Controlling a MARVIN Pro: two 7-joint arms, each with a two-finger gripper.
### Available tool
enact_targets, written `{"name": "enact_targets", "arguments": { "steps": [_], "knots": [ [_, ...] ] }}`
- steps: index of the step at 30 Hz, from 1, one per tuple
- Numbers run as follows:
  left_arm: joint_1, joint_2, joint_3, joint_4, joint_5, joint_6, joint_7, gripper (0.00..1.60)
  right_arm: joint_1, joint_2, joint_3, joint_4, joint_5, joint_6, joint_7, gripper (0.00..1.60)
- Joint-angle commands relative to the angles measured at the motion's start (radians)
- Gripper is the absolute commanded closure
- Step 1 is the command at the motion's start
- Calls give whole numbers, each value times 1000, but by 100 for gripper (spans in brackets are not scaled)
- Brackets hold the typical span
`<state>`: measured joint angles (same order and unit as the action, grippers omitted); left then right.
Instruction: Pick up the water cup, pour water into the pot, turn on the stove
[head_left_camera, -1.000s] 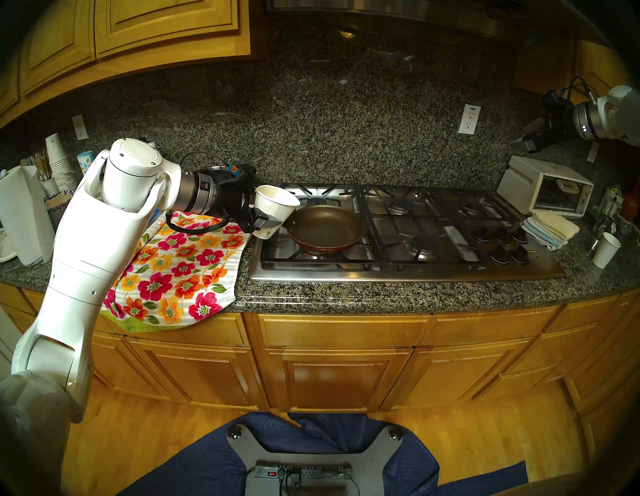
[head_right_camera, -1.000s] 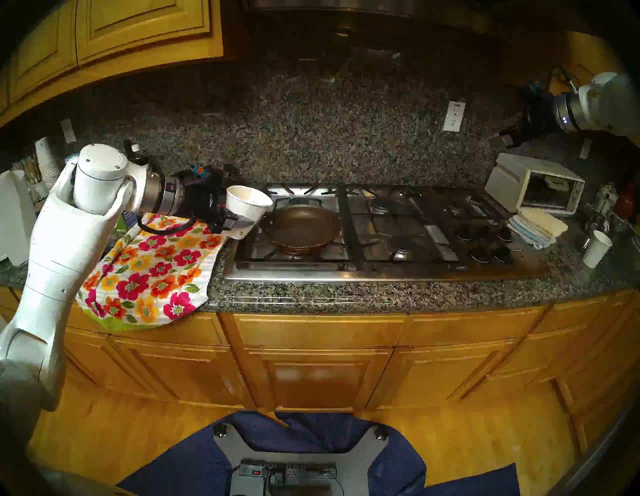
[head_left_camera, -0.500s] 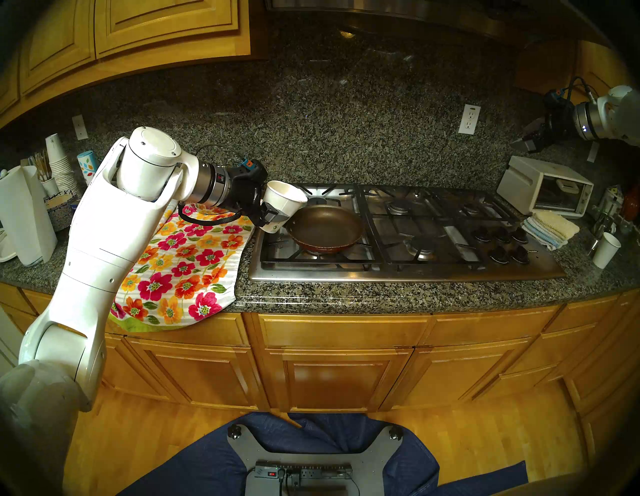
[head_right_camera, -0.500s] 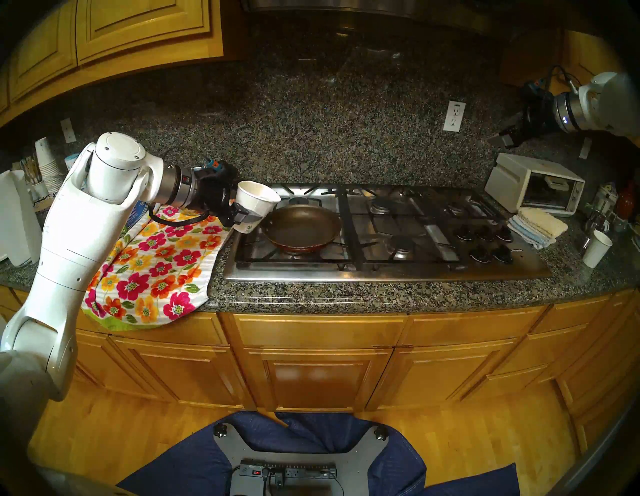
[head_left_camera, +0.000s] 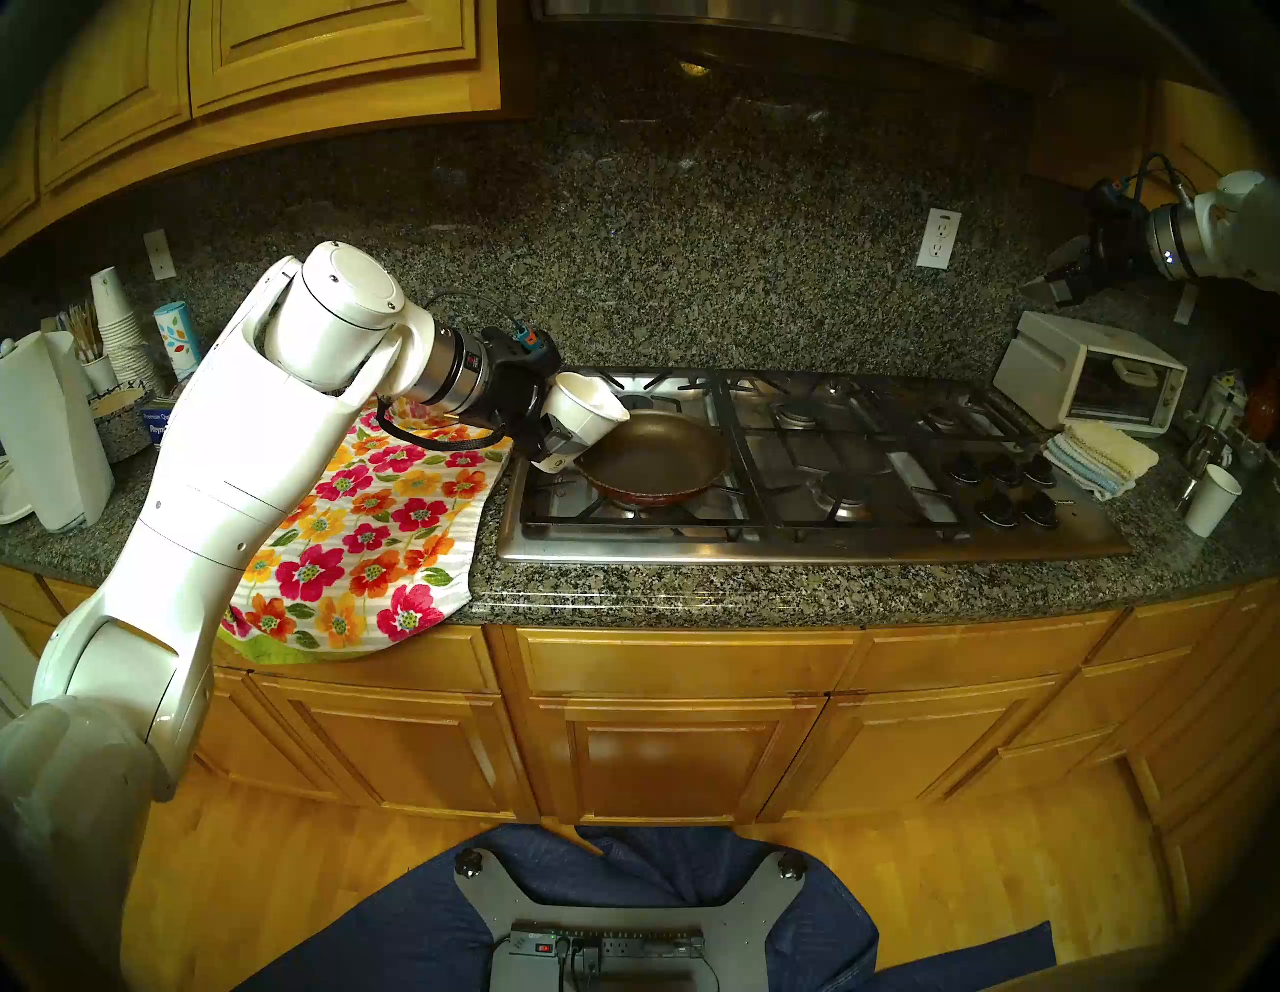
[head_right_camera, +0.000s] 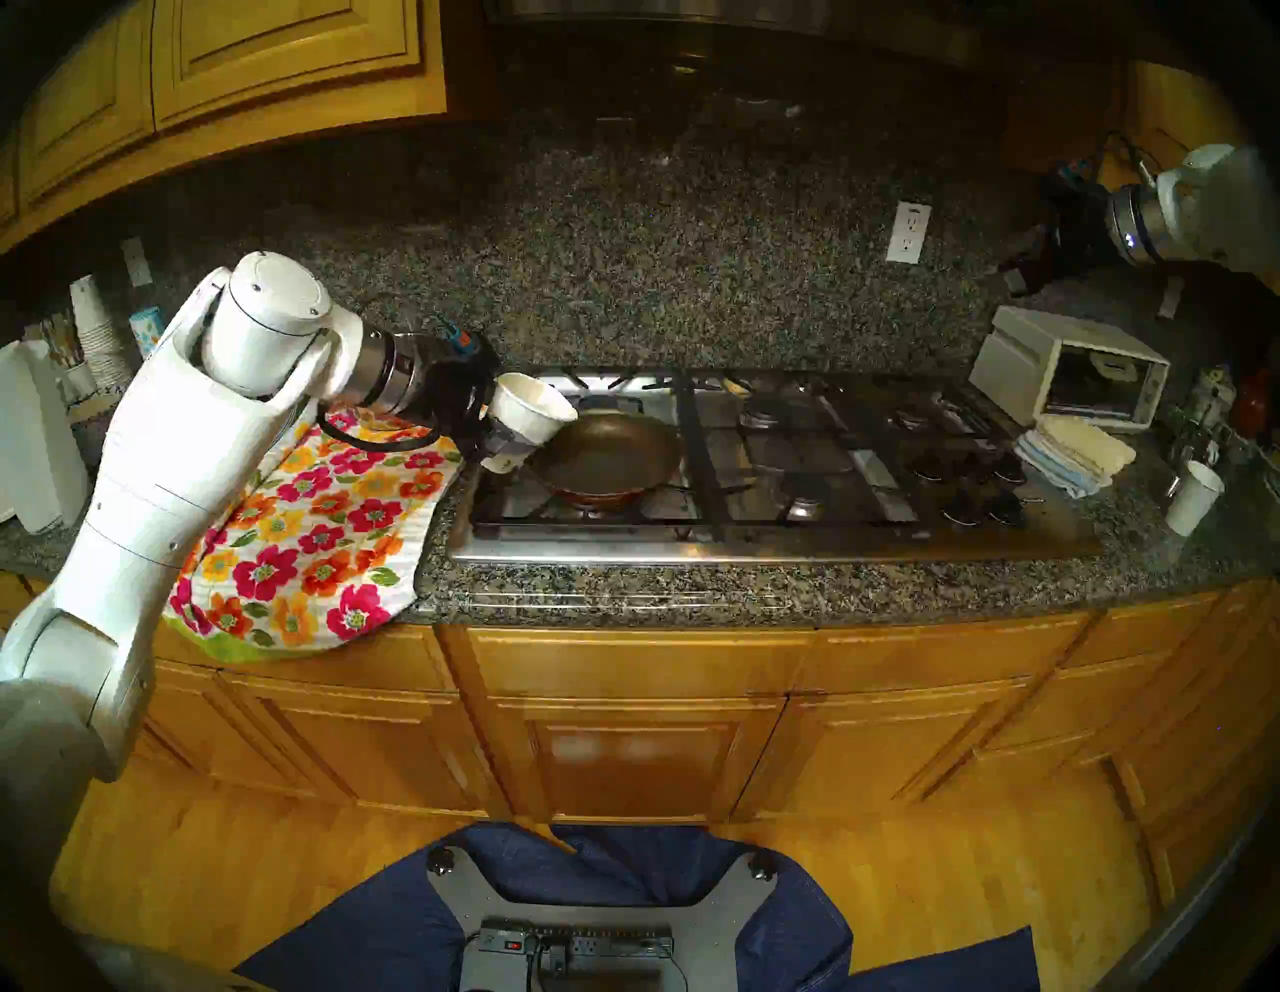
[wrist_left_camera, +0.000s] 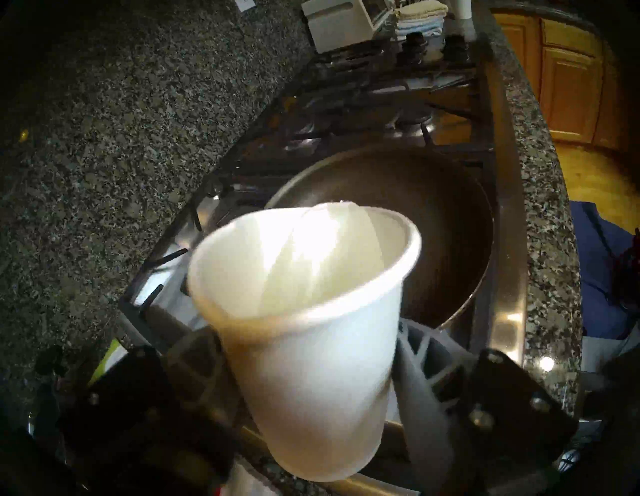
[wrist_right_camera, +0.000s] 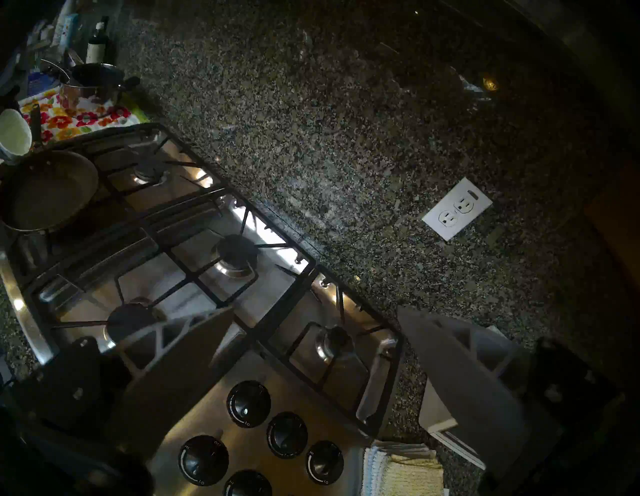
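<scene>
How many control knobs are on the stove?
5 knobs, clustered at the front right of the stove: three in the far row, two nearer. None appears hidden.

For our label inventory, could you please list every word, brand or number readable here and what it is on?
"OFF", "HI", "LO": ringed around the black knobs of the stove.
"Premium Qu...", "Reyn...": on the blue box, partly hidden.
Too small to read: the brand mark on the stove's front right corner, and the green logo on the water cup.
</scene>
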<state>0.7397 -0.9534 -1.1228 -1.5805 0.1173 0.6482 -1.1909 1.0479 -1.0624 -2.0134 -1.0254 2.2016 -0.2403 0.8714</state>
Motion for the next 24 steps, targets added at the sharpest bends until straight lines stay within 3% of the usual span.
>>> {"name": "enact_targets", "arguments": {
  "steps": [1,24],
  "knots": [
    [-87,24,3,-22,-35,6,-102,87,32,-7,0,26,5,-2,-3,0],
    [-162,103,119,-51,-98,1,-98,88,32,-7,0,27,5,-2,-3,0]
  ]
}}
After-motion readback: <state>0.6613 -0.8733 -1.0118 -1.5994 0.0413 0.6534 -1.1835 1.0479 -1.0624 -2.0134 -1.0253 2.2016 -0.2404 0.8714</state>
